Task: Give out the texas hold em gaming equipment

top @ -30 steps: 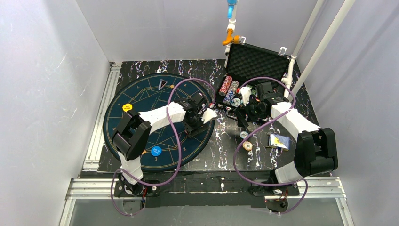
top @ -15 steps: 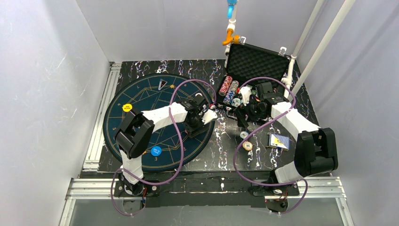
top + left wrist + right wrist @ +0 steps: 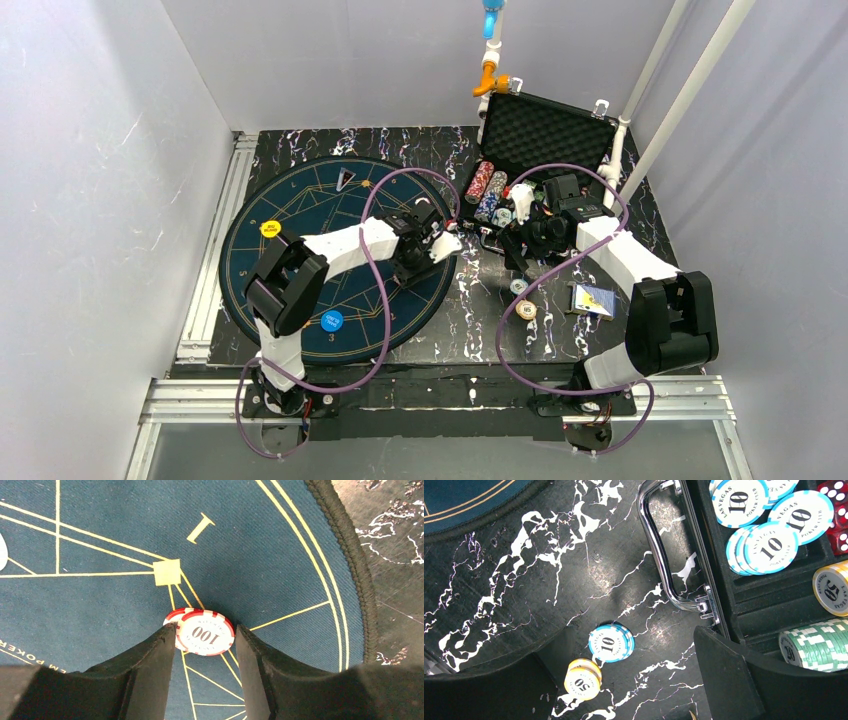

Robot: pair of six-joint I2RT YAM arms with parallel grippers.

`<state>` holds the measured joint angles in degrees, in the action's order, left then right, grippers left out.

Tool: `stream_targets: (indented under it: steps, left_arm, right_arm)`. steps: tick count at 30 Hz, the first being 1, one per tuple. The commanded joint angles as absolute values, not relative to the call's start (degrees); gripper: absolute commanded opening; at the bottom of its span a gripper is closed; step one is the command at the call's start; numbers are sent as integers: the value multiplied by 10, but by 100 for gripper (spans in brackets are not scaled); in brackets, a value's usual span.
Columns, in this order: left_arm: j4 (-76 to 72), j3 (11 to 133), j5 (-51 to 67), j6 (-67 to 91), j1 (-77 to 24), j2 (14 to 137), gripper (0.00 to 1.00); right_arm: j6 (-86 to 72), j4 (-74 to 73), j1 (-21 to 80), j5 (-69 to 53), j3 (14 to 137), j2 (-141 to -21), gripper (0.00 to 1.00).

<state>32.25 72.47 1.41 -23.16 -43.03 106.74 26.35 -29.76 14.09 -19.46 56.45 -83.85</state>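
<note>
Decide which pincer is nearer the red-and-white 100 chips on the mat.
Left. The left pincer straddles the 100 chips on the mat, one finger either side. The right pincer hangs open over the black table beside the case handle, well away.

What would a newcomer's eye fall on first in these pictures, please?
The round dark-blue mat with gold lines fills the left half of the table. Near its right edge, red-and-white 100 chips sit between the fingers of the left gripper. The open black case stands at the far right.

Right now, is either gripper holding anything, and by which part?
The left gripper flanks the red 100 chips at opposite rims on the mat; a firm grip cannot be told. Right gripper holds nothing.
</note>
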Motion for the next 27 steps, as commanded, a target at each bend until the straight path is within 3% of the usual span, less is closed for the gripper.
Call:
stream_targets:
  steps: [1, 7, 17, 27]
  left_arm:
    - [334, 708, 17, -229, -446, 1064, 45]
    - [368, 711, 20, -229, -453, 1001, 43]
    - [514, 502, 116, -293, -411, 745, 41]
    - [515, 452, 105, -313, -385, 719, 40]
  right_arm:
    - [270, -282, 138, -195, 571, -836, 98]
    - [270, -283, 138, -195, 570, -837, 98]
    - [271, -284, 138, -198, 571, -838, 98]
    - [271, -285, 138, -199, 572, -843, 98]
